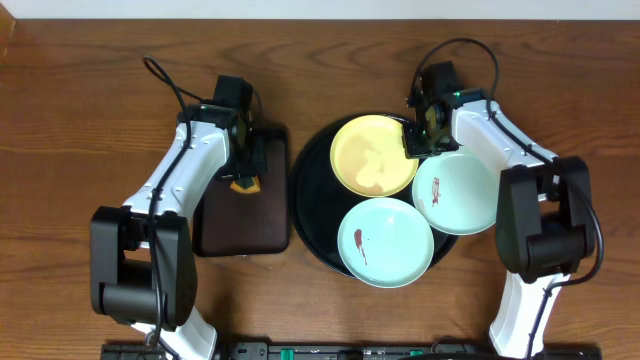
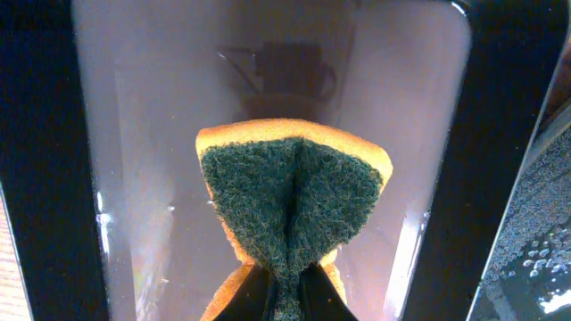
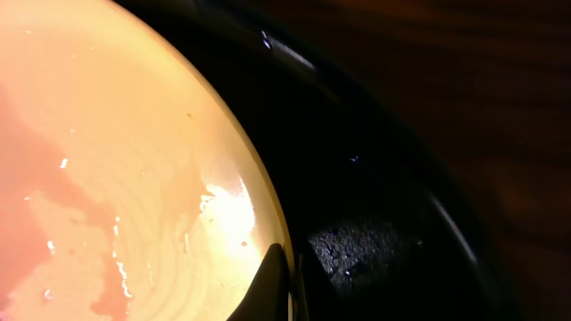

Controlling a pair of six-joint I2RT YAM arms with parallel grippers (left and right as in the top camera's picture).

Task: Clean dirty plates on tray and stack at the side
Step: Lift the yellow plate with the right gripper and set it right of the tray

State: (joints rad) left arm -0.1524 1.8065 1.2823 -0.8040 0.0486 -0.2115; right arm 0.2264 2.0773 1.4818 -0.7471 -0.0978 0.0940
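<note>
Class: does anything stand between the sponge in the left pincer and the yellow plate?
Nothing visible does. Between the sponge and the yellow plate lie only the low rims of the rectangular tray and round tray. The right pincer is at the plate's right edge.

**Work surface, seen from above.**
A dark brown wooden table (image 1: 80, 100) with lengthwise grain fills nearly the whole overhead view and is evenly lit. A pale strip (image 1: 300, 8) lies beyond its far edge; whether this is wall or floor cannot be told. A black bar (image 1: 300, 352) runs along the near edge. The right wrist view shows the same wood (image 3: 500, 71) in deep shade.
</note>
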